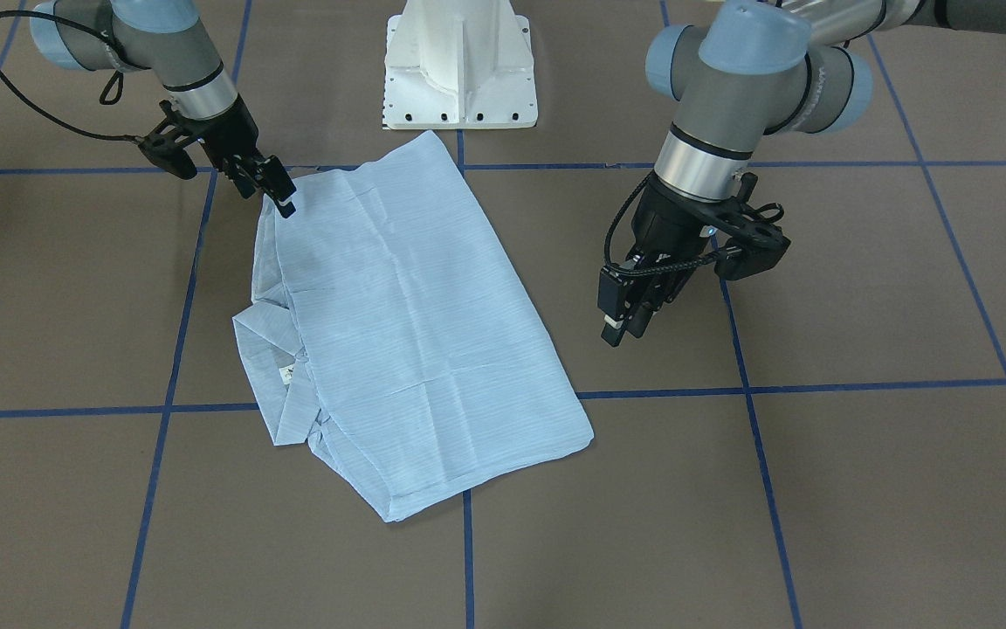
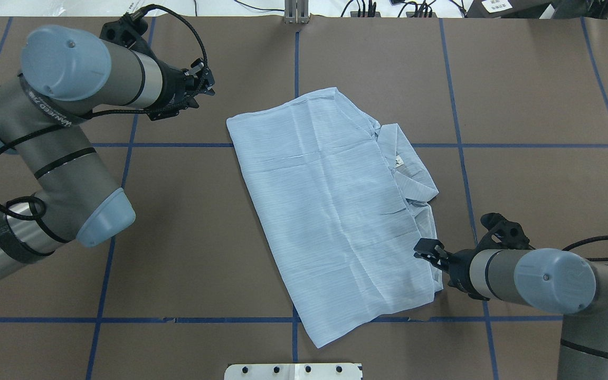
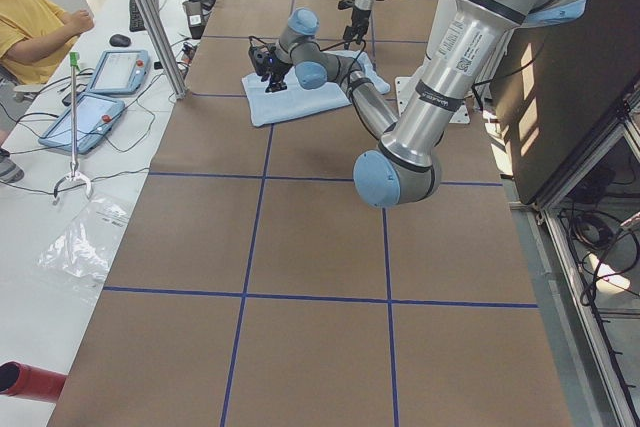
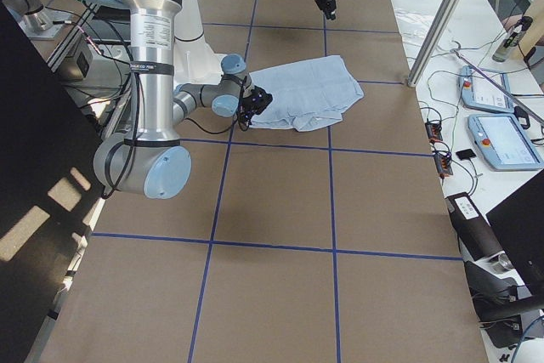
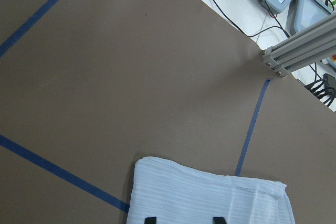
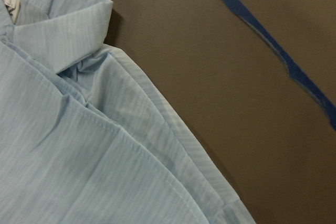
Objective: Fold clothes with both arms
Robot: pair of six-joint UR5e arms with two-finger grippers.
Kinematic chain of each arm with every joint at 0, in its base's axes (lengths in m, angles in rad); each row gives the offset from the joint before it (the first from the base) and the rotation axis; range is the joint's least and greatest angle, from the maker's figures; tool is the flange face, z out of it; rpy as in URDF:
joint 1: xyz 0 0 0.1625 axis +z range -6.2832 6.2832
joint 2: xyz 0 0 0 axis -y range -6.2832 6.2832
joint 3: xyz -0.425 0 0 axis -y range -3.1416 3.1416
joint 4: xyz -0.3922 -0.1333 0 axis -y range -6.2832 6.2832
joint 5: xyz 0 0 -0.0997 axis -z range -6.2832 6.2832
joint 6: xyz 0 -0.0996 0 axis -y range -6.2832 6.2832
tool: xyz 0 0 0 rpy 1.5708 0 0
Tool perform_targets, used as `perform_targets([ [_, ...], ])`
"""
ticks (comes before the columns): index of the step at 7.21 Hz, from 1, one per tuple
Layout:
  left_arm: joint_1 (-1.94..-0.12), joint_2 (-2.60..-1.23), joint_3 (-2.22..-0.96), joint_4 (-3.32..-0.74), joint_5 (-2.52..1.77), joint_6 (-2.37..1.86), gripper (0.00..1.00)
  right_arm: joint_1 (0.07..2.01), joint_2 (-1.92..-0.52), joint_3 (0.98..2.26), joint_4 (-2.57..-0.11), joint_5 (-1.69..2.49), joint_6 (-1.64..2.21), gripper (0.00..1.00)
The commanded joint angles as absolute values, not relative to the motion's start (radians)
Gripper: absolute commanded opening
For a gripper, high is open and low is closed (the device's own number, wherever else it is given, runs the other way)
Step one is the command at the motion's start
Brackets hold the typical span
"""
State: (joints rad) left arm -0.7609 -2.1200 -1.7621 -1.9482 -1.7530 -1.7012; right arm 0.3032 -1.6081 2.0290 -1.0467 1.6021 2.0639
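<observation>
The clothes are one light-blue striped shirt (image 1: 416,332) (image 2: 330,211), lying flat in a folded rectangle on the brown table. Its collar (image 1: 272,384) (image 6: 58,30) and neck label (image 2: 399,161) show at one side. My right gripper (image 1: 280,199) (image 2: 428,252) hangs at the shirt's corner near the robot's base, below the collar, and its jaws look open; the right wrist view shows folded cloth and bare table. My left gripper (image 1: 621,332) (image 2: 206,87) is open and empty, off the shirt beside its far side. Its two fingertips (image 5: 149,220) show apart above the shirt's edge (image 5: 210,198).
The white pedestal base (image 1: 459,70) stands at the robot's edge of the table, just behind the shirt. Blue tape lines (image 1: 817,384) divide the tabletop. A metal post (image 5: 299,51), teach pendants (image 4: 501,138) and a seated person (image 3: 30,27) are beyond the far edge.
</observation>
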Motion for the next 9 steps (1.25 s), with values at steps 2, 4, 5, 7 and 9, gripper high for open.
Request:
perform_targets([
  [2,-0.761,-2.120,-1.763,-1.948,-1.753,-1.701,0.46,0.253,-1.611,2.020,-1.048,1.554,2.100,0.98],
  [4,-0.761,-2.120,-1.763,-1.948,-1.753,-1.701,0.46,0.247,-1.620,2.019,-1.052,1.554,2.100,0.94],
  [5,-0.761,-2.120,-1.763,-1.948,-1.753,-1.701,0.46,0.247,-1.620,2.016,-1.054,1.552,2.100,0.86],
  [7,-0.762,-2.120,-1.770,-1.947,-1.753,-1.701,0.46,0.245,-1.621,2.014,-1.055,1.545,2.100,0.69],
  [9,-0.762,-2.118,-1.776,-1.947,-1.753,-1.701,0.46,0.241,-1.623,2.013,-1.055,1.545,2.100,0.31],
])
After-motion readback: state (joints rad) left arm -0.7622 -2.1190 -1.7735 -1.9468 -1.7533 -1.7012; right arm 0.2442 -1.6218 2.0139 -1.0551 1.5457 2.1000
